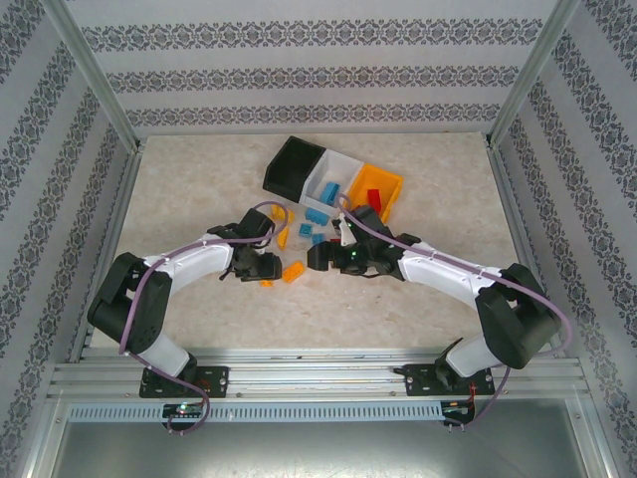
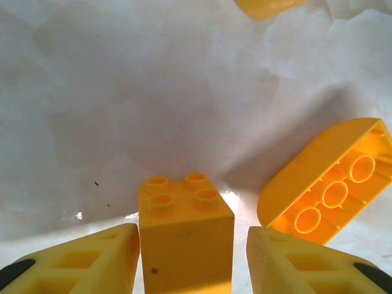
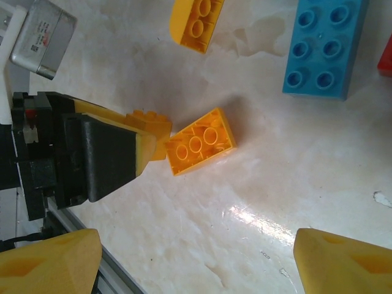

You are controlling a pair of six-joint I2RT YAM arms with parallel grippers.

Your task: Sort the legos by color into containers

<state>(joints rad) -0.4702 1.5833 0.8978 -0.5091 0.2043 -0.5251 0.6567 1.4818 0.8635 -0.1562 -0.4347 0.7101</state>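
Observation:
A small orange-yellow lego point(image 2: 184, 233) stands studs-up on the table between the fingers of my left gripper point(image 2: 193, 248). The gripper is open: the left finger is close against the brick and a clear gap shows on the right. Beside it a longer orange lego point(image 2: 331, 184) lies with its hollow underside showing; the same brick point(image 3: 201, 142) lies ahead of my right gripper point(image 3: 196, 269), which hovers open over bare table. The containers stand at the back: black point(image 1: 294, 164), white point(image 1: 343, 167) with blue legos, orange point(image 1: 390, 184) with a red one.
Blue legos point(image 1: 317, 216) lie loose on the table in front of the white bin. In the right wrist view a large blue brick point(image 3: 324, 46) and another orange brick point(image 3: 196, 21) lie further out. The two grippers are close together mid-table.

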